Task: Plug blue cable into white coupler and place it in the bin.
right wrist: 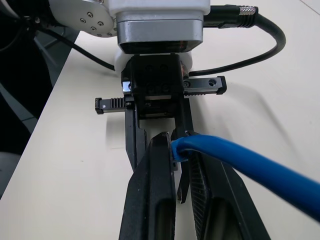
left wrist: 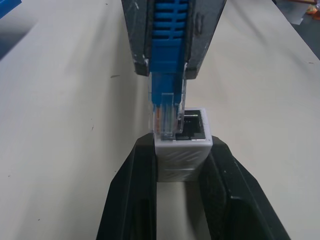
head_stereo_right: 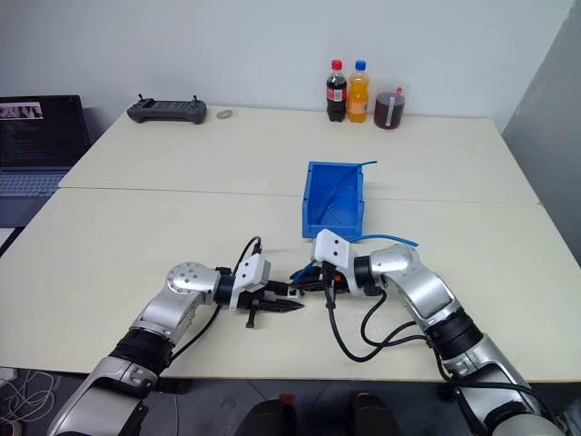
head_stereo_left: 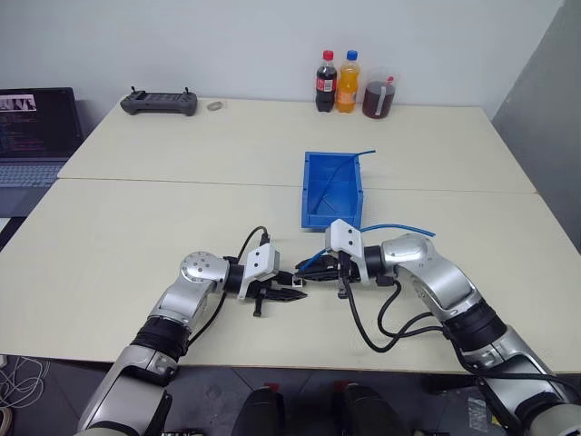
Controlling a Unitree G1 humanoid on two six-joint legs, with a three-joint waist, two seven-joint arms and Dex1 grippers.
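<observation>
Where the two grippers meet at six o'clock on the table (head_stereo_left: 136,227), the white coupler (left wrist: 182,145) is clamped between the left gripper's (left wrist: 181,165) fingers, and the blue cable (right wrist: 250,170) is pinched just behind its clear plug (left wrist: 166,117) by the right gripper (right wrist: 181,165). The plug is set against the coupler's socket rim, off-centre. The bin (head_stereo_left: 332,189) is placed at twelve o'clock of the grippers, with a blue wire (head_stereo_left: 338,166) draped inside.

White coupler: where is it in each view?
Left eye: white coupler at left tool tip.
Right eye: between both tools.
Left wrist: clamped in black fingers, clear plug at its rim.
Right wrist: can't make it out.
Shared landmark: blue cable.
</observation>
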